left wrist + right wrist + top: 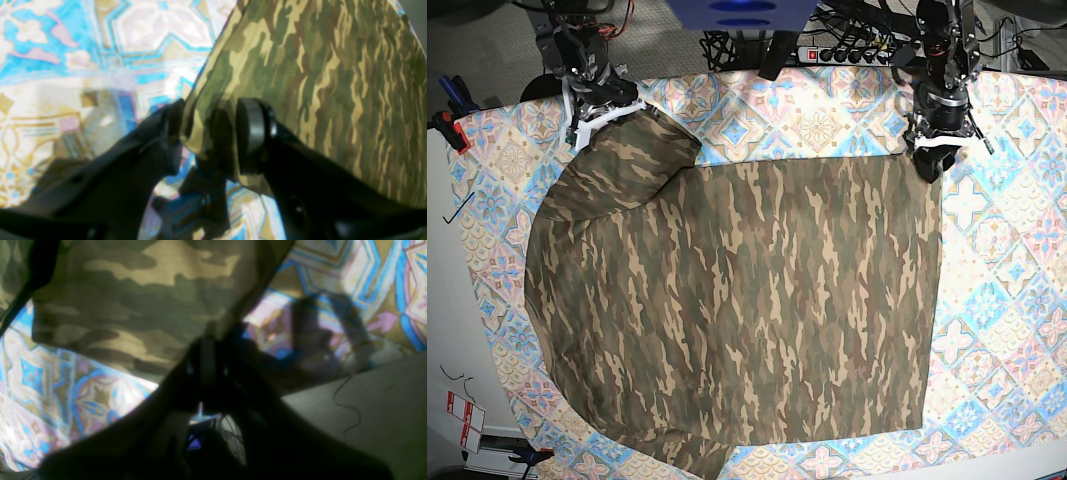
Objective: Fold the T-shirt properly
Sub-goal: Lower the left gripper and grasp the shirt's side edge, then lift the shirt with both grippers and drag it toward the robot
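**One pincer holds the camo shirt, the other is part open around a top corner**

Black fingers (pixel 253 133) of the left pincer (pixel 213 133) fill the bottom of the left wrist view. They are parted around a bunched fold of the camouflage T-shirt (pixel 317 83), which spreads away toward 1 o'clock. Blue, pink and cream tablecloth (pixel 83 50) shows at 10 o'clock.

On the right wrist view the right pincer (pixel 208 363) is dark and blurry. Its tips are pressed tight together on the edge of the T-shirt (pixel 140 300), which hangs toward 11 o'clock. Grey floor (pixel 383 413) lies at 4 o'clock, past the cloth's edge.

From the base view the T-shirt (pixel 747 300) lies spread out flat on the tabletop, covering most of the tablecloth (pixel 1007 300). The left pincer (pixel 932 155) is part open around the shirt corner at 2 o'clock. The right pincer (pixel 602 120) grips a raised, bunched part at 10 o'clock. A power strip (pixel 847 52) sits at 12 o'clock, behind the tabletop.
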Available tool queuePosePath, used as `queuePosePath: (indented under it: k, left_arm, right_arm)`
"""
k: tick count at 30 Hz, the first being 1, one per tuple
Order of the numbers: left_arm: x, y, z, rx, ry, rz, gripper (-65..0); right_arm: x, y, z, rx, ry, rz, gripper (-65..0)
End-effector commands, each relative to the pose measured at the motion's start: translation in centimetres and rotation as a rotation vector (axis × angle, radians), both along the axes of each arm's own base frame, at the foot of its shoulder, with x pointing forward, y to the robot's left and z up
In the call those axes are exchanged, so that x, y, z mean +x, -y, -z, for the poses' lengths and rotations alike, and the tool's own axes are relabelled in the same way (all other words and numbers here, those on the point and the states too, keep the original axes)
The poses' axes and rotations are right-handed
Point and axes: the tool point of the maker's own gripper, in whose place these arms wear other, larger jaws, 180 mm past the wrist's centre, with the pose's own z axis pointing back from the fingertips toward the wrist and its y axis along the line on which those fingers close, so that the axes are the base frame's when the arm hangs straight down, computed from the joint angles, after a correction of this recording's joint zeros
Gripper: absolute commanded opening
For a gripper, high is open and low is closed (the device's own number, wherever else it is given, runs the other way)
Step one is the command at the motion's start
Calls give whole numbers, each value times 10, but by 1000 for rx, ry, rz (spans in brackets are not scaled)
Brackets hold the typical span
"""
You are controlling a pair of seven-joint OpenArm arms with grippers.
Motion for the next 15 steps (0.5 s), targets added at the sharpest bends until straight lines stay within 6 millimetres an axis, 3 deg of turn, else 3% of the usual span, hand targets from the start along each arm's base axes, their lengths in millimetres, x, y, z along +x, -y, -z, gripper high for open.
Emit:
queuePosePath:
  k: [1, 5, 10, 13, 15]
  left_arm:
    - [-9, 10, 9, -27, -55, 34, -410]
    - [-10, 10, 10, -28, -56, 34, -439]
    - [-10, 10, 10, -28, -57, 34, -634]
    - [-12, 11, 11, -23, -65, 42, -650]
    - [-13, 23, 15, -25, -82, 83, -650]
  right_arm:
    - [-1, 0, -2, 6, -4, -2, -650]
    - [-1, 1, -2, 4, -4, -3, -650]
    - [-1, 1, 0, 3, -9, -3, -650]
    - [-1, 0, -2, 5, -4, -3, -650]
    - [-1, 4, -4, -9, -9, 21, -650]
